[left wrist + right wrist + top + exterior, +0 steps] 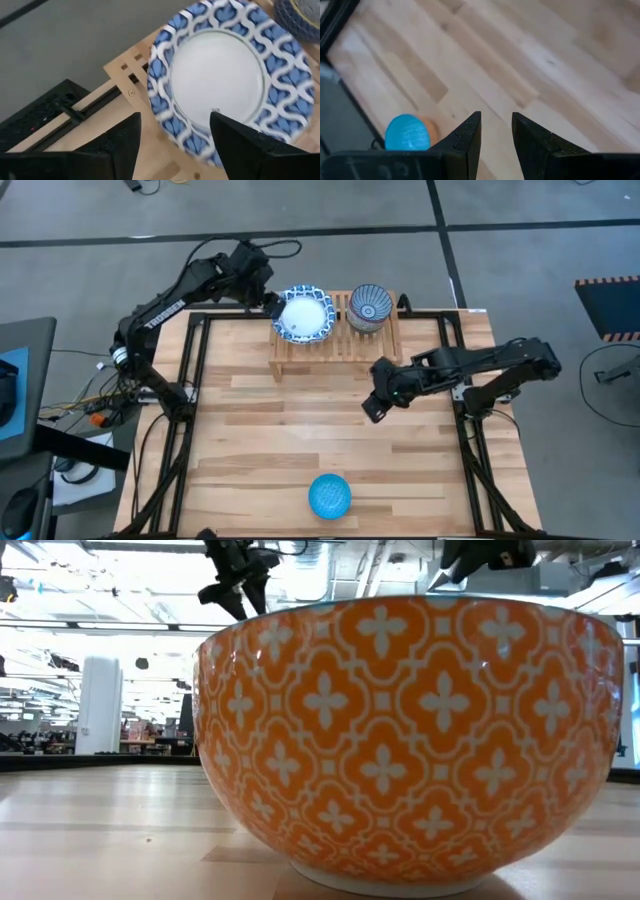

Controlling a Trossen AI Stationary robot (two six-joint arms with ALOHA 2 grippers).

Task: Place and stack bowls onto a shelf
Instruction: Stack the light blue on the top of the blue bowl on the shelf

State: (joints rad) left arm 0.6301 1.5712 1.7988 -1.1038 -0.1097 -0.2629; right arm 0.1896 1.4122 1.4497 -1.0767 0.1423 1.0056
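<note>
A: Where are the bowls?

B: Two spots on the shelf (335,340), the low slatted rack at the far edge of the table (260,450). On its left half sits a white bowl with a blue patterned rim (304,315); on its right half sits a dark-blue patterned bowl (370,305). They are side by side, just apart.

A: Anything elsewhere?

B: A bright blue bowl (329,495) stands alone near the front edge of the table, well apart from the shelf. In the low view it fills the picture, and its outside wall is orange with white flower shapes (410,740).

A: And the left arm?

B: The left gripper (272,305) is at the left end of the shelf, just beside the white bowl. In its wrist view the two dark fingers (245,145) stand wide apart, open, with the near rim of the white bowl (220,75) showing between them. I cannot tell whether either finger touches that rim.

A: The right arm?

B: The right gripper (375,408) is over bare table in front of the shelf, well apart from every bowl. Its wrist view shows the fingers (470,137) with only a narrow gap between them, holding nothing, and the bright blue bowl (407,132) farther off on the boards
</note>
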